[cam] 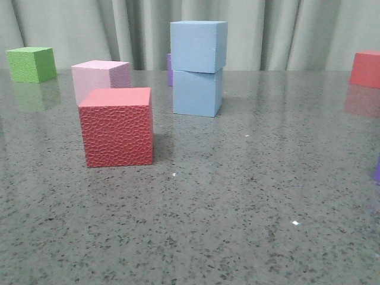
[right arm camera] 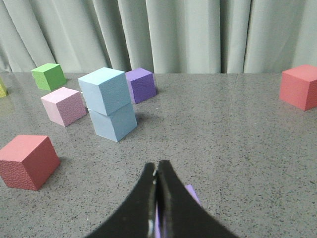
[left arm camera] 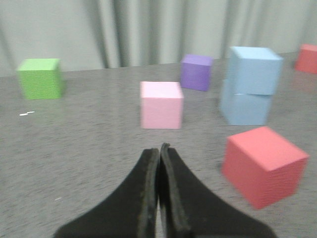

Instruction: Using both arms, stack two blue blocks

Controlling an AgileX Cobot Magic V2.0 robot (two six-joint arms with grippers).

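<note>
Two sky-blue blocks stand stacked at the table's middle back: the upper blue block (cam: 198, 46) rests on the lower blue block (cam: 198, 92), turned slightly. The stack also shows in the left wrist view (left arm camera: 251, 84) and in the right wrist view (right arm camera: 108, 103). No gripper shows in the front view. My left gripper (left arm camera: 159, 148) is shut and empty, well short of the stack. My right gripper (right arm camera: 156, 167) is shut and empty, also back from the stack.
A red cube (cam: 117, 126) stands front left of the stack, a pale pink cube (cam: 100, 77) behind it, a green cube (cam: 31, 64) far left. A purple cube (right arm camera: 141, 84) sits behind the stack. Another red cube (cam: 366, 69) is far right. A purple thing (right arm camera: 192, 194) lies under my right gripper.
</note>
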